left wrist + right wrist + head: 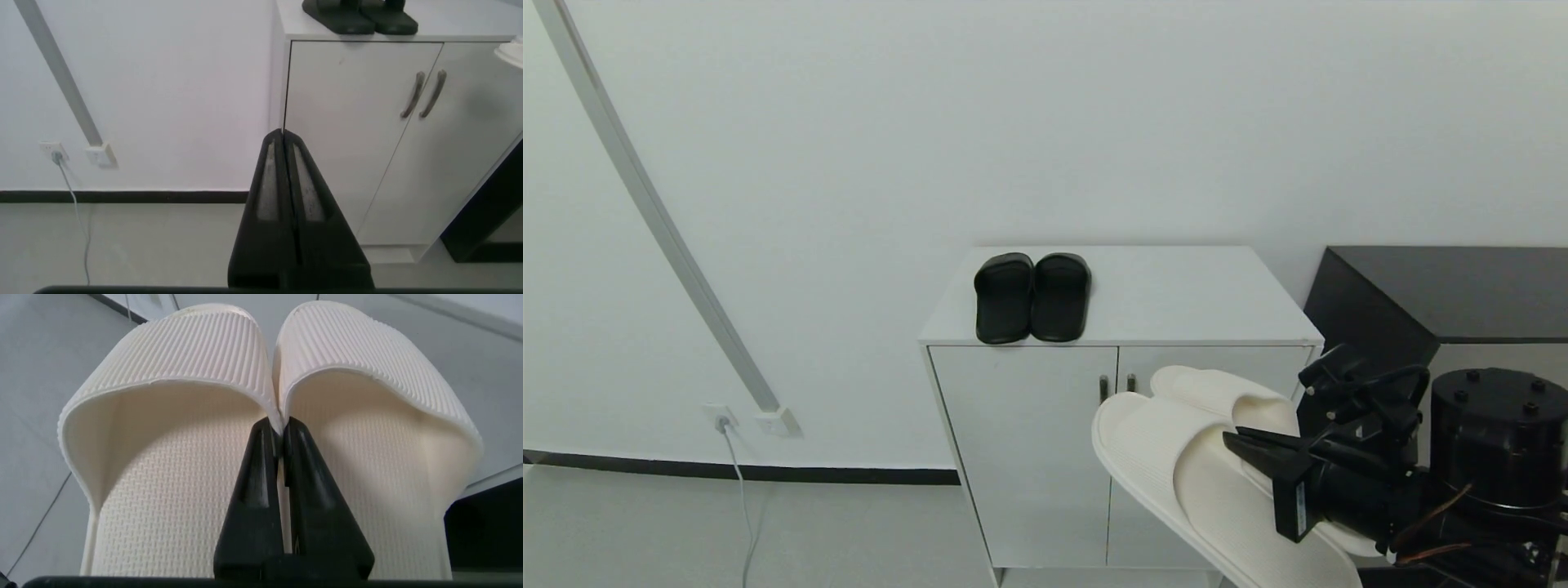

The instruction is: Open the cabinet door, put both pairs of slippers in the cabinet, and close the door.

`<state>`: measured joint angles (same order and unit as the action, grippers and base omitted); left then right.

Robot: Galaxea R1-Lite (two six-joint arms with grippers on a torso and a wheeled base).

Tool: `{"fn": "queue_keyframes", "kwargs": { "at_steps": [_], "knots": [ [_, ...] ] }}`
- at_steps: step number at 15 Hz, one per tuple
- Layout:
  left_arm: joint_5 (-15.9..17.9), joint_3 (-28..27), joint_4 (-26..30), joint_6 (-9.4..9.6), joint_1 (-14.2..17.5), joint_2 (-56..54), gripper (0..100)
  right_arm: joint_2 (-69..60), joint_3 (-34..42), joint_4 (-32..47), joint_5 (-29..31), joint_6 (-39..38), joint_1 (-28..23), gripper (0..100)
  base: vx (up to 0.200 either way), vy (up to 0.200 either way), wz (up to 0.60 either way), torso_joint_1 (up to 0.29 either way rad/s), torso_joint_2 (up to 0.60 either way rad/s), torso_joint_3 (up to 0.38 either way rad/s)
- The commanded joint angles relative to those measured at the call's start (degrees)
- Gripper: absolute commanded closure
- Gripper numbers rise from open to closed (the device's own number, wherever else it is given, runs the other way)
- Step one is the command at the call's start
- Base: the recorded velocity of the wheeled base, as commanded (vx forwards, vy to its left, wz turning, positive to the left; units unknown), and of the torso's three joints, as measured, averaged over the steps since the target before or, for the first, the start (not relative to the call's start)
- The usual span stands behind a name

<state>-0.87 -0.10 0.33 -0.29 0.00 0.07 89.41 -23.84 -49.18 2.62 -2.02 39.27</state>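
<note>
Right gripper (1237, 441) clamps the white slippers (1152, 445) at lower right before the closed cabinet (1021, 441); left gripper (283, 143) pressed together, holding nothing.

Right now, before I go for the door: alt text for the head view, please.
The right gripper holds a pair of white slippers in front of a white cabinet whose two doors are shut. A pair of black slippers sits on the cabinet's top, toward its front left.
</note>
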Motion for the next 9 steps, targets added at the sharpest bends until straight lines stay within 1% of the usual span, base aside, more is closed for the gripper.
{"fn": "queue_keyframes", "kwargs": {
  "at_steps": [1,9],
  "knots": [
    [-0.01,0.01,0.02,-0.06,0.00,0.01,100,0.24,0.20,-0.04,-0.07,0.00,0.02,100,0.000,0.000,0.00,-0.183,0.44,0.256],
    [-0.01,0.01,0.02,-0.06,0.00,0.01,100,-0.72,1.26,-0.04,-0.07,0.00,0.11,100,0.000,0.000,0.00,-0.226,0.54,0.315]
  ]
}}
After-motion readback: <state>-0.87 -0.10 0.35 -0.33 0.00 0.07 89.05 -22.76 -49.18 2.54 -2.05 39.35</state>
